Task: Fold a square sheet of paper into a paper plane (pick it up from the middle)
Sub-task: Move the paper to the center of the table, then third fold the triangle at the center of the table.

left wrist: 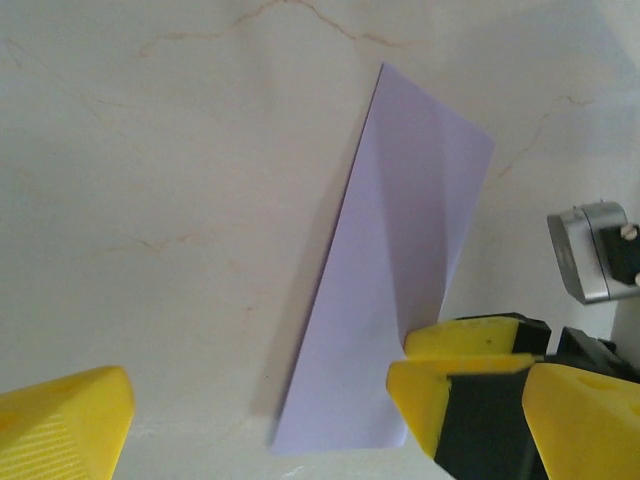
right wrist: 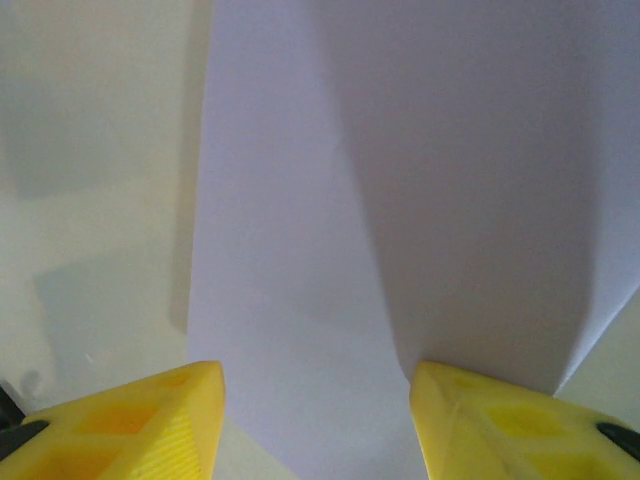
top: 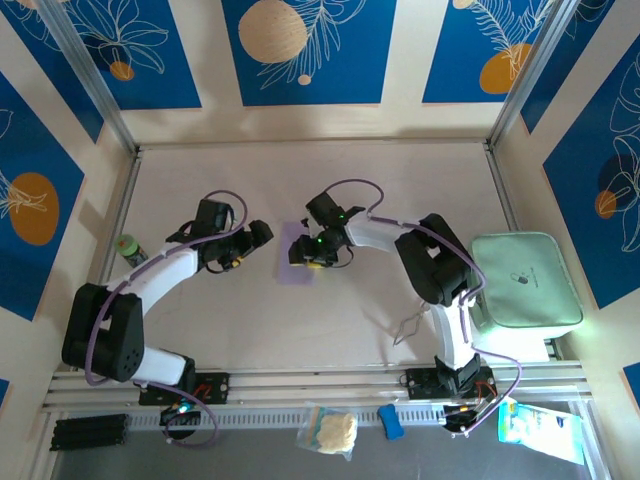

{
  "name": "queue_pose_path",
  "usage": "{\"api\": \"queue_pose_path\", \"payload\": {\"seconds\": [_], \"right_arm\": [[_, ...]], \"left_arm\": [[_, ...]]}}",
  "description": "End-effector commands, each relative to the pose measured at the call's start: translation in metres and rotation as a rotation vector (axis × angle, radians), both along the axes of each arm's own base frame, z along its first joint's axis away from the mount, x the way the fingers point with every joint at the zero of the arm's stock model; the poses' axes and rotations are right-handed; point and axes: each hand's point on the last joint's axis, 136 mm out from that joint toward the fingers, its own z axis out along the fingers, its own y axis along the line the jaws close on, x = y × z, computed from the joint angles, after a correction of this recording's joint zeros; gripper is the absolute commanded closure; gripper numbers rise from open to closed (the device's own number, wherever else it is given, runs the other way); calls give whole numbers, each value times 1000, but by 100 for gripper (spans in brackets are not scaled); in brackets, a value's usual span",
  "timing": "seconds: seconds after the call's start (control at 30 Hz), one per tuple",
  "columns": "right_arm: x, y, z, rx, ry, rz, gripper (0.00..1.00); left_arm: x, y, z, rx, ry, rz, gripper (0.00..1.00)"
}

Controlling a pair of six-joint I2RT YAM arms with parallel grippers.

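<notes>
1. The right gripper (top: 322, 252) (right wrist: 315, 385) sits over the right half of the sheet of paper (top: 293, 268) (left wrist: 400, 250) (right wrist: 300, 200). Its jaws stand partly apart. The paper runs flat under and between the yellow fingers, and we see nothing pinched.
2. The left gripper (top: 258, 237) (left wrist: 328, 392) is spread wide and empty, and hangs just beside the sheet's left long edge.
3. The sheet is lavender and already folded into a narrow, slanted strip. It lies flat on the table between the two grippers. Its long axis runs away from the arm bases, across the line joining the grippers.
4. We judge that the coming move turns on this: the right arm is on the sheet and can pin it, while the free left long edge faces the open left jaws. Any lift or fold from that side would have to run across the long axis, not along it.
5. Several things are hard to make out:
   - From above, the right gripper hides the sheet's right edge.
   - In the right wrist view the sheet is cut off at the top. We cannot tell whether the darker right panel is a raised flap or only shade.
   - In the left wrist view, yellow tips meet the sheet's lower right corner. We take them for the right gripper's, but contact is unclear.
6. The mint-green tray (top: 525, 290) sits well apart, to the sheet's right.
</notes>
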Motion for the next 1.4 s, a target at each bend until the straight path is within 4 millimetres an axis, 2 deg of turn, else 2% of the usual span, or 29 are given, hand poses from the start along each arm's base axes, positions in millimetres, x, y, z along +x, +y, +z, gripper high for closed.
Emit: {"api": "queue_pose_path", "payload": {"seconds": [0.0,0.07,0.17,0.23,0.3,0.47,0.6,0.73,0.97,1.07,1.2,1.37], "right_arm": [[-38,-36,-10,-90,55,123,46],[-37,-33,10,-39,17,138,46],[-22,-24,46,39,-30,47,46],[-11,-20,59,70,-44,-37,45],[-1,-22,60,49,-55,-132,45],[12,-28,45,30,-33,-271,45],[11,-26,29,4,14,-259,47],[5,-28,9,-25,61,-252,50],[-7,-42,-25,-98,130,-269,54],[-12,-49,-37,-135,137,-268,55],[-15,-56,-44,-169,129,-264,58],[-17,-58,-48,-181,127,-256,59]], "left_arm": [[-1,-10,2,-40,9,-56,1],[-4,-15,1,-55,18,-77,1],[-9,-21,0,-73,33,-96,1],[-14,-26,-1,-84,42,-107,1],[-20,-31,-2,-98,56,-117,0],[-38,-48,-8,-124,99,-152,1],[-52,-59,-15,-132,139,-157,0],[-67,-69,-24,-122,194,-152,5],[-78,-85,-34,-134,234,-165,21],[-81,-89,-41,-120,253,-178,31],[-82,-89,-50,-85,262,-179,43],[-83,-91,-58,-74,282,-183,51]]}}
